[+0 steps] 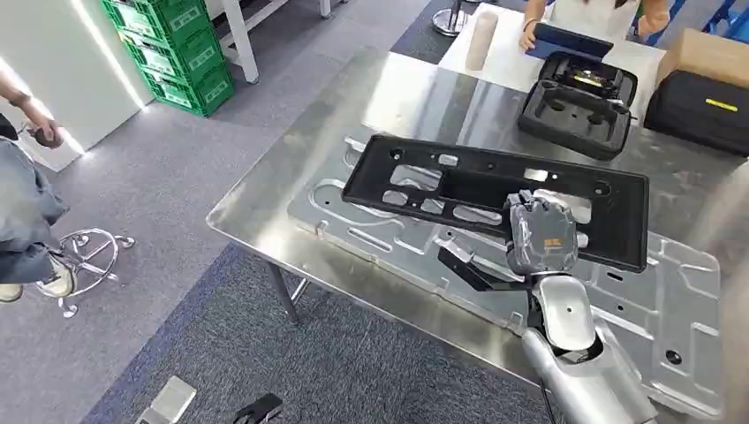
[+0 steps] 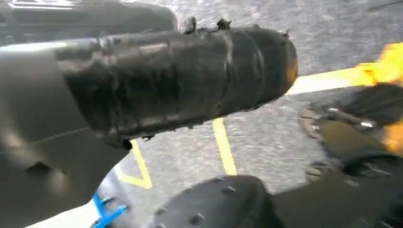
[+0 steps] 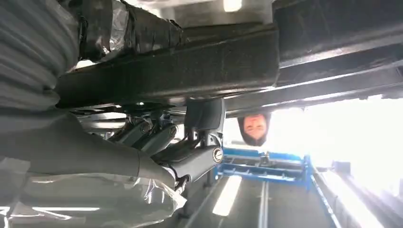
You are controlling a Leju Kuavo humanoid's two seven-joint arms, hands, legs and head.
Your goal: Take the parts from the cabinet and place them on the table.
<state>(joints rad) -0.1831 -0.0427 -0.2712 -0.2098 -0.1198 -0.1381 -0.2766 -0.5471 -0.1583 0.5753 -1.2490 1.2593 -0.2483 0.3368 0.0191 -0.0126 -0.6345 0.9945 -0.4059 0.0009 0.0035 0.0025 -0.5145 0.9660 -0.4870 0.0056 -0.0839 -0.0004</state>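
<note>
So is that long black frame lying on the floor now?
No, the long black frame is up over the silver tray on the metal table, with the robot's right hand holding its near edge.

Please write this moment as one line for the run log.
right hand: holds black panel | panel: above metal sheet on table | left hand: hanging, near floor

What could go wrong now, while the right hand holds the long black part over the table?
The right hand grips the long black part by its near long edge, so the far side may tip or twist. The part hangs over a silver metal panel on the table; it could land crooked on it or scrape it.
</note>
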